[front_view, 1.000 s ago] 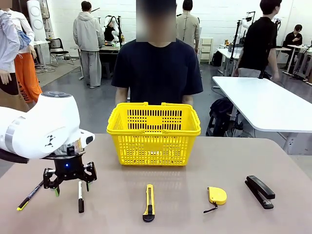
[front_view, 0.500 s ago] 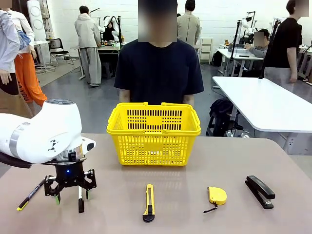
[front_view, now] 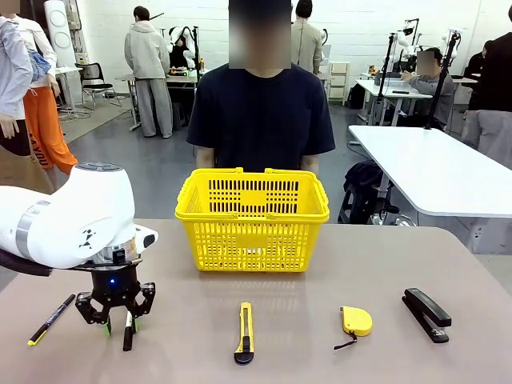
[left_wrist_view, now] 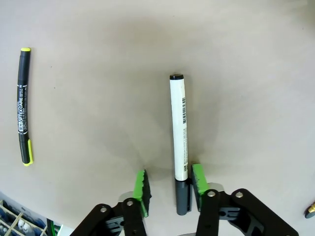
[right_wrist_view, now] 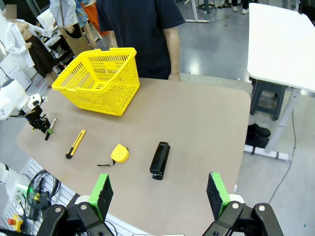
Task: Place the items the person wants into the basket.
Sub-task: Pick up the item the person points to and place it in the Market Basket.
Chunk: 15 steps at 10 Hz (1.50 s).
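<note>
Slim cylindrical marker (left_wrist_view: 178,132), slotted plastic basket (front_view: 252,240)

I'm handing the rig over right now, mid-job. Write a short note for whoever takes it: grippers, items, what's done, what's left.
Left gripper: down at the table, fingers straddling the marker at its black end, one pad against it, a gap at the other; not gripped yet.
Right gripper: open, empty, held high.
Marker, tape measure and stapler all lie on the table. The basket stands at the far side, before the person.
Done: nothing placed.
Left: all three into the basket. Leave the utility knife and pen.
</note>
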Available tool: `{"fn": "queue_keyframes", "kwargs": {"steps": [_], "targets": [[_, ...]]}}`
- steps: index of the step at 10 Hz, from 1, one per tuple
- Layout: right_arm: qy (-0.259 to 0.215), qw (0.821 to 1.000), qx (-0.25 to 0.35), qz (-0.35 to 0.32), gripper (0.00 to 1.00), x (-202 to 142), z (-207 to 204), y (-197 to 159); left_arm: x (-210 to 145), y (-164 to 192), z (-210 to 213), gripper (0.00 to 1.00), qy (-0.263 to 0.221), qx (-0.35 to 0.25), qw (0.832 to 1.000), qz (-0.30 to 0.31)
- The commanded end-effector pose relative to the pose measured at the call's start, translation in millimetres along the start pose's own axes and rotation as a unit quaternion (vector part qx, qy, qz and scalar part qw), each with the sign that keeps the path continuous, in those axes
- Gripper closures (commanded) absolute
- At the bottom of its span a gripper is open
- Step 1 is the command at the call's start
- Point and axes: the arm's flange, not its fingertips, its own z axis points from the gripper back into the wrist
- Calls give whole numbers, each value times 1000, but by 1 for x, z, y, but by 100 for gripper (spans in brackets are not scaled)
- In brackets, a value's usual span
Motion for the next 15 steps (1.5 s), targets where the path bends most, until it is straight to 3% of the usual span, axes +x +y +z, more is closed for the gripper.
{"fn": "queue_keyframes", "kwargs": {"steps": [1, 8, 10, 11, 13, 15], "targets": [[-1, 1000, 1, 0, 0, -1, -2, -1, -1, -2, -1, 100, 7, -6, 1000, 6], [-1, 1000, 1, 0, 0, -1, -2, -1, -1, 1, 9, 100, 21, -27, 999, -9], [-1, 1000, 1, 0, 0, -1, -2, -1, -26, 5, 75, 100, 28, -34, 997, -66], [-1, 1000, 1, 0, 0, -1, -2, -1, -47, 11, 124, 100, 2, -47, 994, -100], [-1, 1000, 1, 0, 0, -1, -2, -1, -85, 28, 206, 100, -28, -83, 990, -114], [-1, 1000, 1, 0, 0, -1, -2, -1, -103, 39, 255, 100, -16, -71, 991, -116]]}}
